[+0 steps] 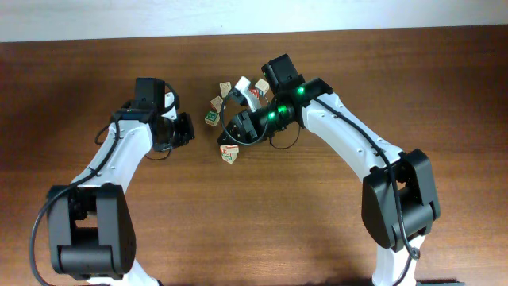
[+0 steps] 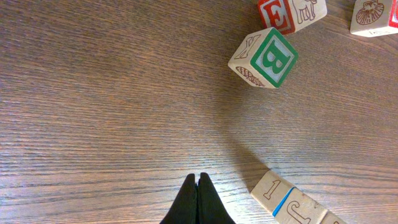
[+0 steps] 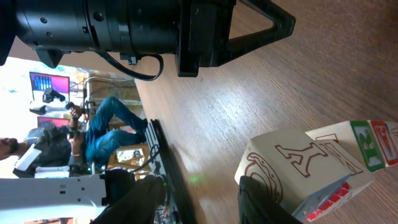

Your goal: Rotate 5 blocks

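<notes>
left gripper (image 2: 198, 190): clenched, nothing in it; tips over bare counter (image 2: 93, 93), left of the cluster.
right gripper (image 3: 199, 183): you have it released; fingers apart, only counter between them.
nearest block (image 3: 298, 165): pale with brown lettering, just outside one right finger; you cannot tell whether they touch.
blocks (image 1: 240, 83): loose cluster between the two arms, some under the right gripper.
green-framed B cube (image 2: 264, 57): on the counter, well ahead of the left tips.
red-faced cube (image 2: 278, 12): just beyond it.
</notes>
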Robot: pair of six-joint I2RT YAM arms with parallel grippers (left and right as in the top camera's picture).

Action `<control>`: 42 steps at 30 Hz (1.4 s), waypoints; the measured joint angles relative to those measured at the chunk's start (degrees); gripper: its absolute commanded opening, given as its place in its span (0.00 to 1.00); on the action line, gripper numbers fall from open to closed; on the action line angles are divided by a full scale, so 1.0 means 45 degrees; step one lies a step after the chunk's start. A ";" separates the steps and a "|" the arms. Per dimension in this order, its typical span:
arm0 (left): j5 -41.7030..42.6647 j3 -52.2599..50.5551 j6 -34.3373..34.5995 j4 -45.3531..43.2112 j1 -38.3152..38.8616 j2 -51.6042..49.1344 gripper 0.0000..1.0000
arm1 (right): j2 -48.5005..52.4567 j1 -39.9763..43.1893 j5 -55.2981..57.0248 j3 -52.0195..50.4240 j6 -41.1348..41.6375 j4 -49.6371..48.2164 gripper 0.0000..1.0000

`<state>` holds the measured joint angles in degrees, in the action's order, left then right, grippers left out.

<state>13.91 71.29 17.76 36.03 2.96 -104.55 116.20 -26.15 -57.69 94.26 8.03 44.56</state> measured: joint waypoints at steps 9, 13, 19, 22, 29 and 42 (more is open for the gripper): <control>0.0000 0.0000 -0.0005 0.0092 0.0000 0.0000 0.00 | 0.0058 -0.0024 0.0476 0.0364 0.0131 0.0049 0.52; 0.0000 0.0000 0.0000 0.0092 0.0000 0.0000 0.00 | 0.0058 -0.0024 0.0602 0.0461 0.0170 0.0058 0.52; 0.0000 0.0000 0.0000 0.0141 0.0000 0.0000 0.00 | 0.0097 -0.0024 0.0869 0.0602 0.1345 0.0044 0.47; 0.0000 0.0000 0.0000 0.0189 0.0000 0.0000 0.00 | 0.0107 -0.0024 0.0899 0.0602 0.2642 -0.0049 0.47; -0.0005 0.0000 -0.0005 0.0189 0.0000 0.0000 0.00 | 0.0180 -0.0019 0.0801 0.0602 0.3279 -0.0515 0.49; 0.0000 0.0000 -0.0049 0.0233 0.0000 0.0000 0.00 | 0.0398 -0.0019 0.0772 0.1064 0.3458 -0.0398 0.50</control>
<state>13.91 71.29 17.54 37.08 2.96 -104.55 117.99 -26.24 -54.22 99.04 23.59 42.76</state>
